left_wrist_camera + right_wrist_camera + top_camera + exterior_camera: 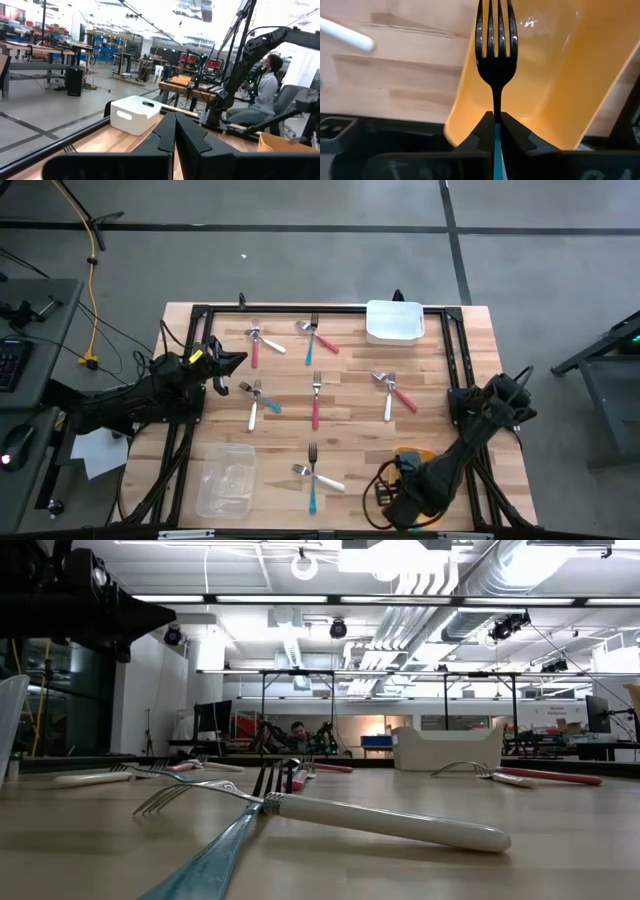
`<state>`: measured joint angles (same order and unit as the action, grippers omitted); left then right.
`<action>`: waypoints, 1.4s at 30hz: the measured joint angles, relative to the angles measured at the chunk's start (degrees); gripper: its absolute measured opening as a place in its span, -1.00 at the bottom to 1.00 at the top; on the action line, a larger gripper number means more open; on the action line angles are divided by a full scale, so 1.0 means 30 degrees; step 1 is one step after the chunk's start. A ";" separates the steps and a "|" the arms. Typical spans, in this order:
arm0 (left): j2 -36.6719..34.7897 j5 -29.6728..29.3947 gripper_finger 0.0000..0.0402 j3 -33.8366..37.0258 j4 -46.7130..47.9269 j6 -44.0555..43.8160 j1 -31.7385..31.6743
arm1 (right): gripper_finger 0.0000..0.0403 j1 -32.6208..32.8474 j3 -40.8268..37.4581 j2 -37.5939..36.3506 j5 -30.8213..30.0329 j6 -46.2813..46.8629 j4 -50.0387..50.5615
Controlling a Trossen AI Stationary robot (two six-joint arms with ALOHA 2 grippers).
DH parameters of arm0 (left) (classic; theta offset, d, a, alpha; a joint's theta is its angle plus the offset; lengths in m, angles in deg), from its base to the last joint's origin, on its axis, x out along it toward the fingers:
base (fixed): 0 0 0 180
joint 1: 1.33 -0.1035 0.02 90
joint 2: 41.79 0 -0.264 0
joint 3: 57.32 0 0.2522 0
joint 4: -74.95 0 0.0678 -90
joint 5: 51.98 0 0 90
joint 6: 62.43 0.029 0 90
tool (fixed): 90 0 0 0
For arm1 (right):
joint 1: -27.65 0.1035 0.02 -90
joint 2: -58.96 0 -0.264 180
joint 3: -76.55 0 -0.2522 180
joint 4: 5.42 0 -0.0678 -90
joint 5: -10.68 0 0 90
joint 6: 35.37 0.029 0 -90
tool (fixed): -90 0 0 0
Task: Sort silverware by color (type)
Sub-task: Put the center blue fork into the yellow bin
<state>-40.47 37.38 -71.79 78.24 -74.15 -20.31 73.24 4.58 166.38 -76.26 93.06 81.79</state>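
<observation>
**Right gripper pinching a teal fork over the yellow bin**

Near edge, right side: right gripper (pixel 494 131) is pressed together on a fork (pixel 496 37), tines pointing away from the fingers, a strip of teal handle showing between them. The fork hangs over the yellow bin (pixel 560 75), which sits at the table's (pixel 350 395) near right corner. In the high view the arm covers most of that bin (pixel 412 453).

Near edge, left: clear tub (pixel 224 478), nothing visible in it.

Near centre: a teal fork (pixel 312 480) and a white fork (pixel 318 475) lie crossed, touching. In the low view this pair fills the foreground.

Mid-table, left to right: a white fork (pixel 253 408) crossed with a short teal one (pixel 262 401); a lone red fork (pixel 316 402); a white fork (pixel 388 399) crossed with a red one (pixel 398 392).

Far row: red fork (pixel 254 347) crossed with a white one (pixel 268 342); further right, a teal fork (pixel 311 342) crossed with a red one (pixel 322 339).

Far right: white bin (pixel 394 321), no utensil visible inside.

Left gripper (pixel 175 132) waits above the table's left edge, fingers pressed together, holding nothing, aimed across toward the white bin.

Beyond the table, a person sits at a workbench.
</observation>
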 joint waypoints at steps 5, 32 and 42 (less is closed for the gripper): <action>0.0006 -0.0002 -1.00 0.0000 -0.0051 -0.0054 -0.0004 | -0.98 -0.0015 -0.1937 -0.0056 0.0043 -0.2517 -0.0743; 0.0005 -0.0007 -1.00 0.0000 -0.0019 -0.0048 -0.0004 | -0.85 0.0073 -1.1343 -0.3504 0.1221 -0.3821 -0.9830; 0.0002 -0.0016 -1.00 -0.0002 -0.0068 0.0758 -0.0002 | -0.39 -0.0578 -1.0745 -0.3558 0.2922 -0.6458 -0.9419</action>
<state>-40.47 37.33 -71.79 78.03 -71.87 -20.31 71.50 -27.66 155.71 -67.49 73.68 53.54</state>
